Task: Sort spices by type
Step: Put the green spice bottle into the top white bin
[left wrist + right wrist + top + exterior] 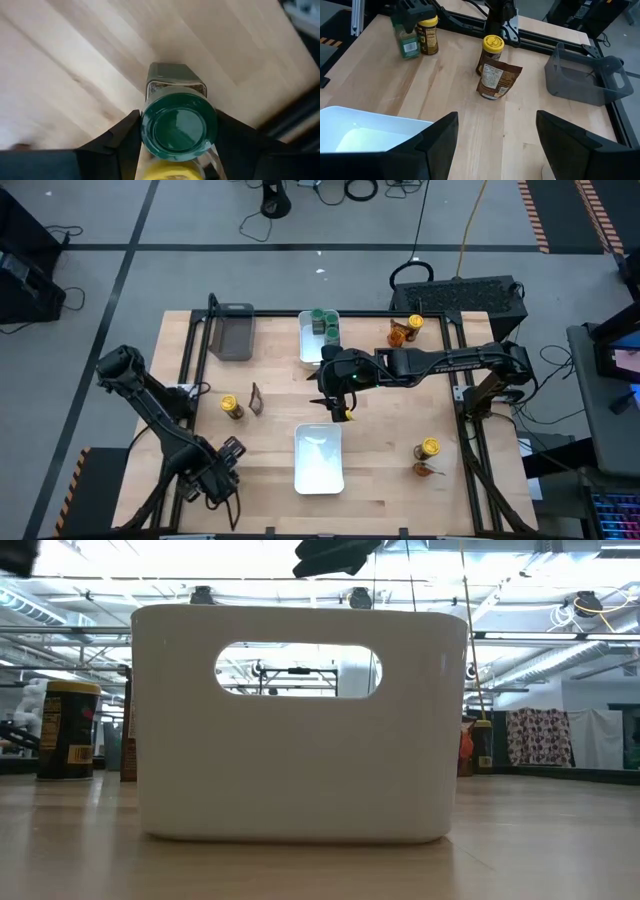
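Left pincer (177,132) around green-lidded jar (179,125) — gripping it, right pincer (495,140) open, empty.

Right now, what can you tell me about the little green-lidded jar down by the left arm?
The green-lidded jar is a small clear bottle with squared shoulders, a round dark green cap, greenish contents and a pale label on its side. It is held upright just above the wooden table, close beside a yellow-lidded jar. The left gripper sits around its cap and grips it.
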`<state>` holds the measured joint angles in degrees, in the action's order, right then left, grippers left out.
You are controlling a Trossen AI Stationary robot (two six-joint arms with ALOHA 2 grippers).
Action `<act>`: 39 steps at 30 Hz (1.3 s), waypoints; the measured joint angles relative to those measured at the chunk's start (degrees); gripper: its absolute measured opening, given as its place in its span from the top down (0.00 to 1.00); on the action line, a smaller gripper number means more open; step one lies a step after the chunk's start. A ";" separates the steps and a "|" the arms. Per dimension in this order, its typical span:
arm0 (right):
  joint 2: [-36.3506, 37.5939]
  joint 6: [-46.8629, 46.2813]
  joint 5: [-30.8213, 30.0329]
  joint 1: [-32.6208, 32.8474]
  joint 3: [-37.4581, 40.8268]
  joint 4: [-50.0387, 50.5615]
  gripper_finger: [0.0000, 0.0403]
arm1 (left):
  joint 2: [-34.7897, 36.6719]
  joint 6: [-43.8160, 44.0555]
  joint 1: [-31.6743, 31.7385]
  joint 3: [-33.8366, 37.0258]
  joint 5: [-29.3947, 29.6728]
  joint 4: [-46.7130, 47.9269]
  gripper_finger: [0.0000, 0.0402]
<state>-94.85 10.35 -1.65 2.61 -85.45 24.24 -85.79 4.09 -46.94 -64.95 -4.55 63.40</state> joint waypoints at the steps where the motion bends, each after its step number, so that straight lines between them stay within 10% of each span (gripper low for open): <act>1: 0.00 -0.02 0.00 0.00 0.00 0.17 0.38 | 0.35 -0.13 0.79 -0.52 0.63 -0.07 0.47; 21: 3.39 -2.18 0.46 -1.81 0.69 14.94 0.38 | 8.01 -8.27 34.08 -14.12 10.48 0.84 0.47; 30: 15.88 -9.78 -0.09 -8.72 21.02 2.55 0.38 | 0.03 -13.28 54.05 -14.09 5.11 -6.18 0.47; 39: 26.16 -18.27 0.02 -11.14 35.77 -6.71 0.38 | -13.13 -15.49 60.59 -15.04 -1.02 -9.15 0.47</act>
<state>-68.68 -7.92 -1.63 -8.54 -49.68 17.52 -98.92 -11.40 13.65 -79.99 -5.56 54.26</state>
